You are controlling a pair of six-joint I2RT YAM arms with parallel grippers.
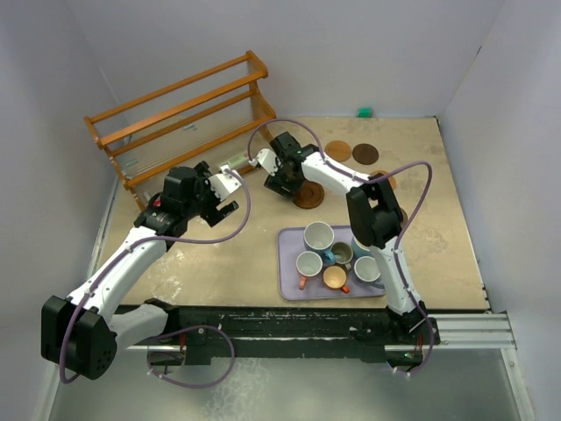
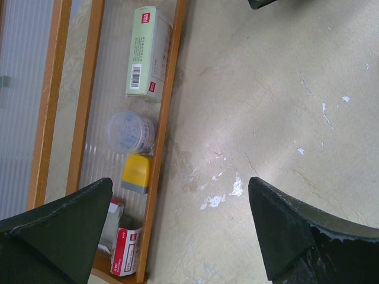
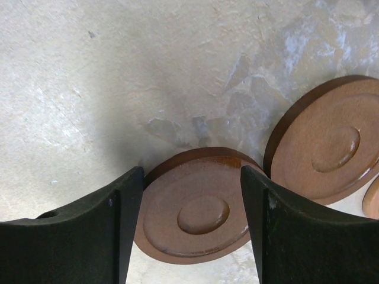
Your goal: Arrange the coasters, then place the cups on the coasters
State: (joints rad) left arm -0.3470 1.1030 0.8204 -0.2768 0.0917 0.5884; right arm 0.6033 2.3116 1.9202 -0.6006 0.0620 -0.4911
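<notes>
Arranging looks barely begun: the right pincer (image 3: 192, 170) straddles one coaster (image 3: 192, 219) mid-surface, grip unclear; other coasters (image 1: 365, 154) lie toward the far edge; the left pincer (image 2: 180, 180) gapes empty. The cups (image 1: 318, 235) all sit on the near-edge tray (image 1: 289, 282).

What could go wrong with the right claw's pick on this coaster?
1. The right claw straddles the dark coaster right at its edges. The thin disc could slip out or tip up if the claw squeezes off-centre.
2. The neighbouring coaster lies close beside the right finger, so it may get nudged or dragged along.
</notes>
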